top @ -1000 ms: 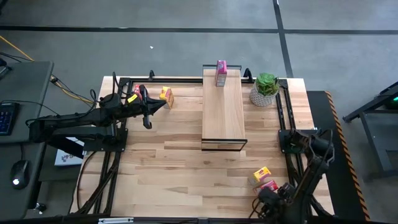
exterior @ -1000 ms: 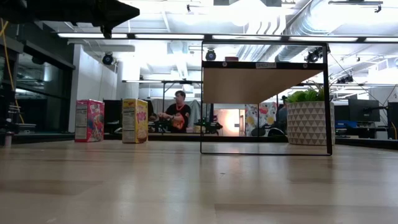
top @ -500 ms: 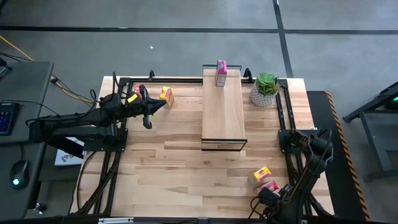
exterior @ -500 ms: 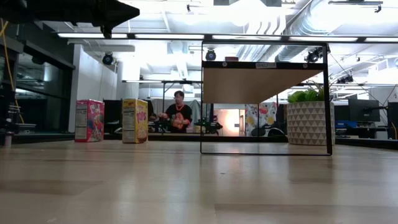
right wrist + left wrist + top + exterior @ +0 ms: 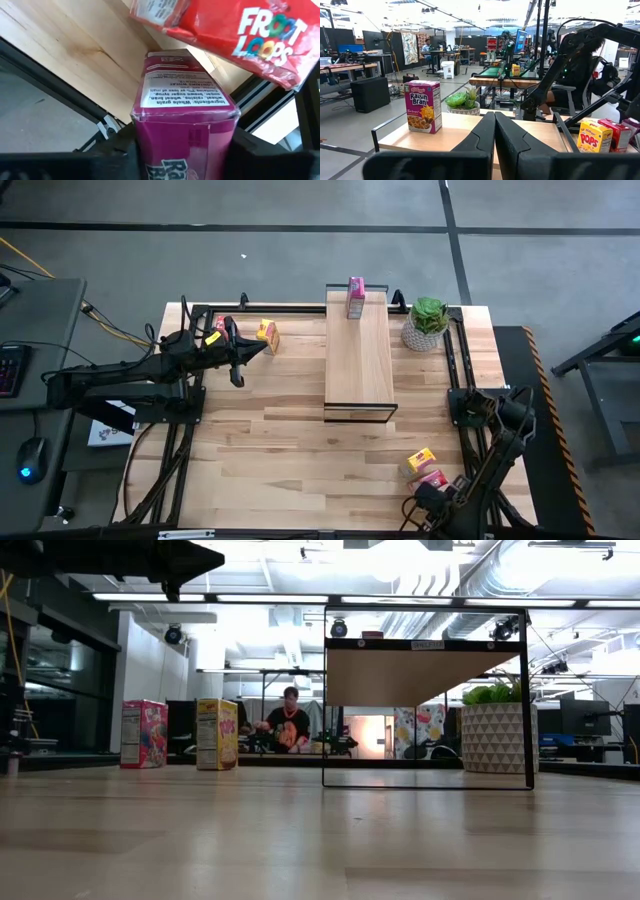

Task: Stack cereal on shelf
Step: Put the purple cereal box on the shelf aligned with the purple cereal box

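My left gripper (image 5: 256, 351) is shut and empty, raised above the table's far left part, beside a yellow cereal box (image 5: 267, 334) and a red one (image 5: 217, 332) that stand on the table. A magenta cereal box (image 5: 355, 297) stands on the far end of the shelf (image 5: 360, 365); the left wrist view also shows this magenta box (image 5: 423, 106). My right gripper (image 5: 182, 150) is at the near right corner, closing on another magenta cereal box (image 5: 185, 112). A red box (image 5: 240, 30) and a yellow box (image 5: 420, 459) lie just beyond it. My right gripper has the magenta cereal box between its two fingers (image 5: 120, 147), one at each broad face near the box's near end. The box points away from the wrist toward the red box. Whether it rests on the table, the wrist view does not show.
A green potted plant (image 5: 427, 320) stands at the far right, beside the shelf. Dark metal frames (image 5: 455, 370) run along the table's left and right edges. The wooden tabletop (image 5: 300, 450) lies bare between the arms. A person sits in the room beyond the table (image 5: 289, 725).
My right arm's wrist has shifted a little toward the table's near edge. The boxes and the left arm have kept still.
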`<state>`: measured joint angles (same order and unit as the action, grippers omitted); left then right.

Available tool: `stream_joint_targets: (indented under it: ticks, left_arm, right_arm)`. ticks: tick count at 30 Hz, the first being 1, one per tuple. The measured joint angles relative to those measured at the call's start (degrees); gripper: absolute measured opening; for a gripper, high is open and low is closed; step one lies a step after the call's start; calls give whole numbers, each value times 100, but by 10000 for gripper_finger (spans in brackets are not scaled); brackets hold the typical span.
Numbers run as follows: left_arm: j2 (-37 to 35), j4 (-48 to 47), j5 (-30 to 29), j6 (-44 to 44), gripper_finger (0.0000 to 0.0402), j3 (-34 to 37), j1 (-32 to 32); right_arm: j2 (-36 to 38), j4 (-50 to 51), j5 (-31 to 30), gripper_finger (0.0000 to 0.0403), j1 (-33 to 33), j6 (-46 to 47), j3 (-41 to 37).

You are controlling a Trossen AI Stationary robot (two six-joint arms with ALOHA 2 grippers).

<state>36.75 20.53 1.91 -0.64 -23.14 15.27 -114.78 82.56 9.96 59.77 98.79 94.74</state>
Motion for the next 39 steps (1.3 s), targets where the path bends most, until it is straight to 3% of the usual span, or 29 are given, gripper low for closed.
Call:
stream_joint_targets:
  ticks: [7,11,17,21,24,29,33,39]
  left_arm:
    - [0,0,0,0,3,0,0]
    - [-1,0,0,0,3,0,0]
    - [-2,2,0,0,3,0,0]
    - [-2,26,0,0,3,0,0]
    - [-1,33,0,0,3,0,0]
    - [-2,69,0,0,3,0,0]
    - [0,70,0,0,3,0,0]
    - [0,23,5,87,3,-2,-2]
  right_arm:
    - [12,-140,-40,114,0,-147,278]
    - [17,-152,-584,110,-15,27,994]
    - [24,-136,-2830,109,-54,221,2485]
    - [28,34,-4744,109,-269,-942,3326]
    - [28,132,-5642,109,-763,-2521,3856]
    - [330,-170,-5885,108,-2172,-4959,3860]
    - [389,755,-5834,108,-3482,-5273,4023]
    - [552,752,-5509,108,-5302,-5854,3847]
